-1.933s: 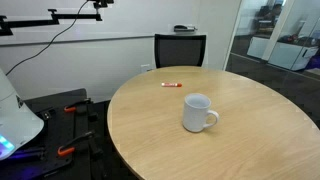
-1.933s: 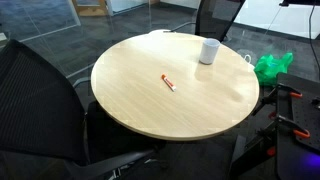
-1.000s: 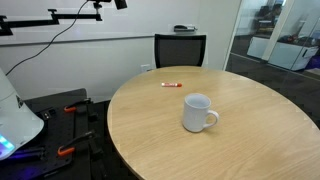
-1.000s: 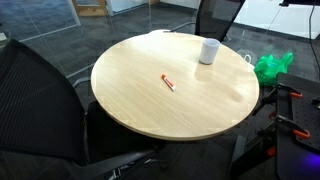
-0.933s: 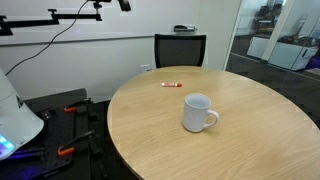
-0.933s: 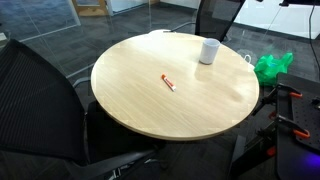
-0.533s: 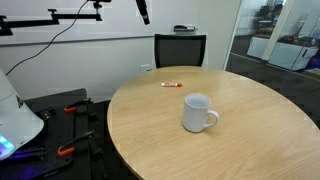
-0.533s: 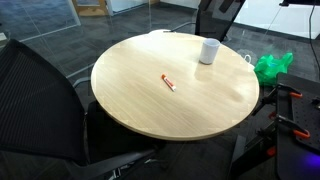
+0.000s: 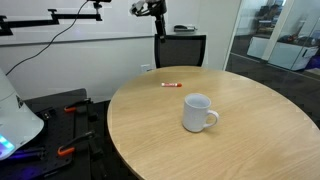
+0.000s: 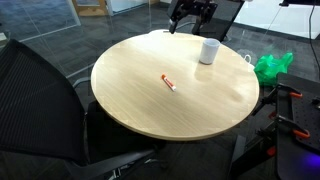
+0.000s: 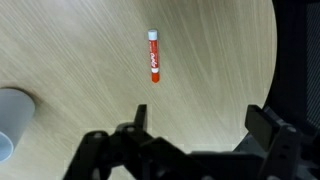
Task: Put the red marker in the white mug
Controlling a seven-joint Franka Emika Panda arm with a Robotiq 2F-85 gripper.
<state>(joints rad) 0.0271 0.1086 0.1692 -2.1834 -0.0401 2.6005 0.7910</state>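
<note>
The red marker [image 9: 171, 84] lies flat on the round wooden table, near its edge; it also shows in an exterior view [image 10: 169, 83] and in the wrist view [image 11: 154, 55], with a pale end. The white mug [image 9: 197, 113] stands upright on the table, handle to one side; it shows in an exterior view [image 10: 208, 50], and its edge shows at the left of the wrist view [image 11: 10, 120]. My gripper [image 11: 200, 115] is open and empty, high above the table, apart from both. It shows in both exterior views [image 9: 157, 22] [image 10: 190, 20].
The round wooden table [image 9: 250, 130] [image 10: 140, 100] is ringed by black office chairs [image 9: 180, 48] [image 10: 30, 95]. A green bag [image 10: 272, 66] lies on the floor. A glass wall [image 9: 285, 45] stands behind. Equipment sits on a black stand, and a cable hangs by the wall.
The arm has swung into view from above and come down over the table's edge near the mug. Marker and mug have not moved.
</note>
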